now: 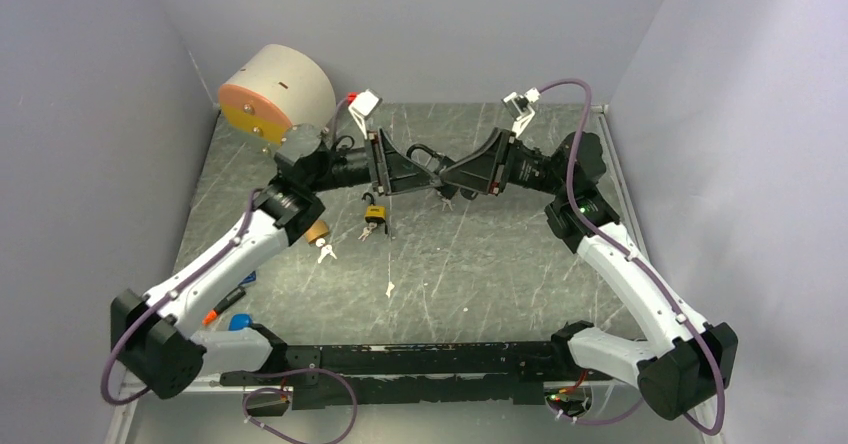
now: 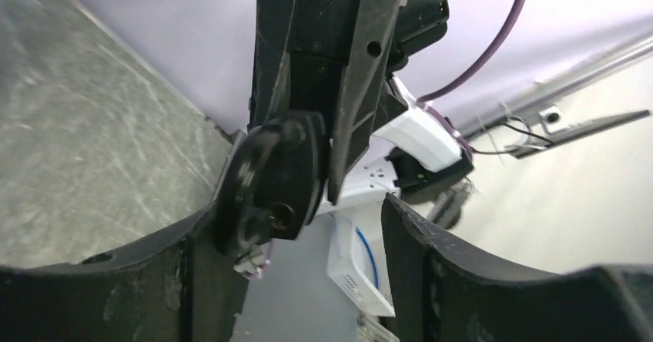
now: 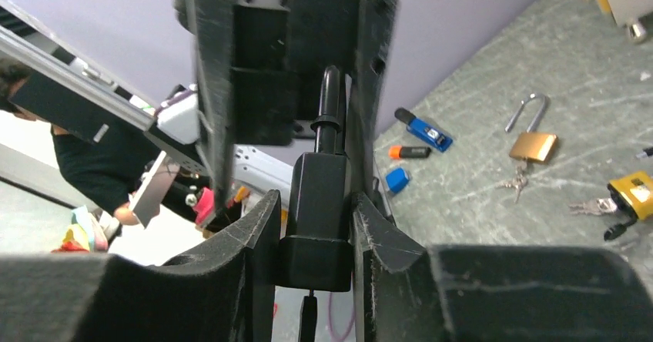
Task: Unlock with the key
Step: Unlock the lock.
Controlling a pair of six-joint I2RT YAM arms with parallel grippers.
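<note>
Three padlocks. The right gripper (image 3: 316, 202) clamps the black lock (image 3: 319, 176) in mid-air. Its shackle stands between the left gripper's (image 2: 299, 217) wide-apart fingers. Left of it lie a yellow lock (image 1: 375, 212) and a brass lock (image 3: 533, 146). To its right, the table (image 1: 500, 264) runs open to the edge.

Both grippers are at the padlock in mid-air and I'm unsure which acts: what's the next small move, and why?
Probably close the left gripper on the shackle. The right gripper clamps the body of the black padlock, while the left fingers stand open on either side of the shackle, so the lock is braced at one end only.
</note>
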